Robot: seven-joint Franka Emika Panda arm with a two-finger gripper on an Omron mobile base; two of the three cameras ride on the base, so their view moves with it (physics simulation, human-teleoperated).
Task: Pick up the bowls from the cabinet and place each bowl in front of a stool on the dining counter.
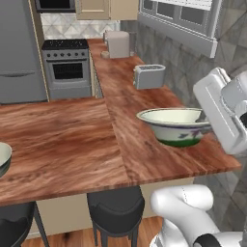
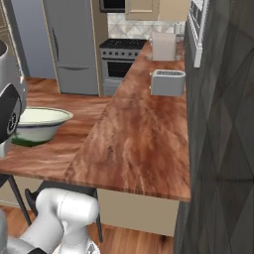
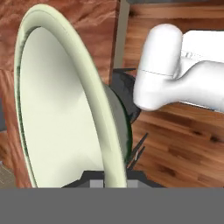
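The claw (image 3: 114,177) is pinching tightly on the rim of the wide bowl (image 1: 176,124), which is sitting empty near the counter's (image 1: 72,144) front edge, above a black stool (image 1: 116,207). A second bowl (image 1: 4,157) is peeking in at the far left edge.

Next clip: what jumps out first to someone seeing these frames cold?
The wide bowl stands out first, at the near right end of the dining counter, its rim pinched by the shut gripper. A black stool sits just under the counter edge there. A second bowl peeks in at the far left edge, and a toaster stands further back along the counter.
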